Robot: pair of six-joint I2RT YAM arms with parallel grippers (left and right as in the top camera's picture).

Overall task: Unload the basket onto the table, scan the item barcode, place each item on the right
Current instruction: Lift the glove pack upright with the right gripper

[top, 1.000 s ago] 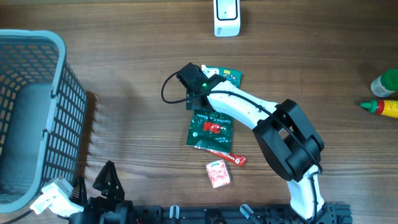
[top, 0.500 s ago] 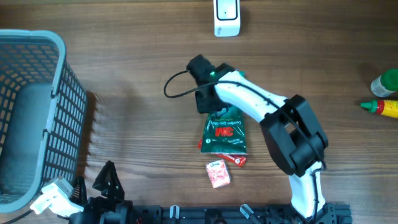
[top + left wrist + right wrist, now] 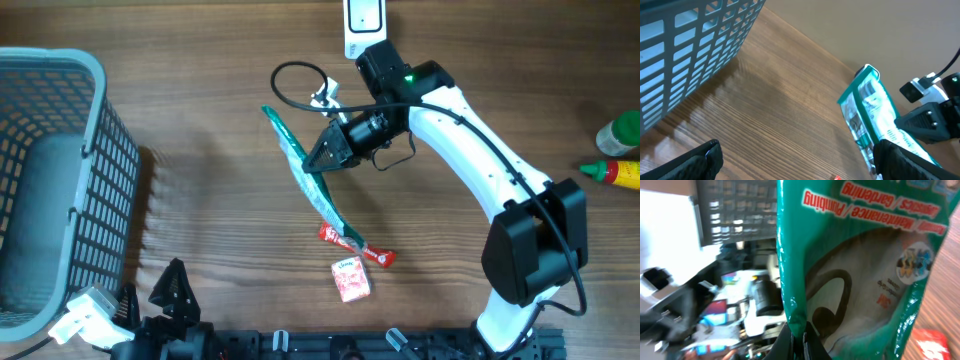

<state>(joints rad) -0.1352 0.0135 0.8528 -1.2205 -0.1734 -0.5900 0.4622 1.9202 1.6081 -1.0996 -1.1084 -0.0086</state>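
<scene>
Grips green plastic packet point(image 3: 325, 205) edge-on in clenched right gripper point(image 3: 314, 163) above brown wooden table point(image 3: 200, 200), long axis slanting far-left to near-right, with left gripper point(image 3: 797, 150) spread wide beside grey lattice basket point(image 3: 60, 70), seemingly bare.

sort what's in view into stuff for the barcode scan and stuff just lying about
For the job: green packet, pinched in the right gripper; white scanner at the far edge.

Lying about: grey basket; red sachet; small red-and-white box; green-capped bottle; red-and-yellow bottle.
</scene>
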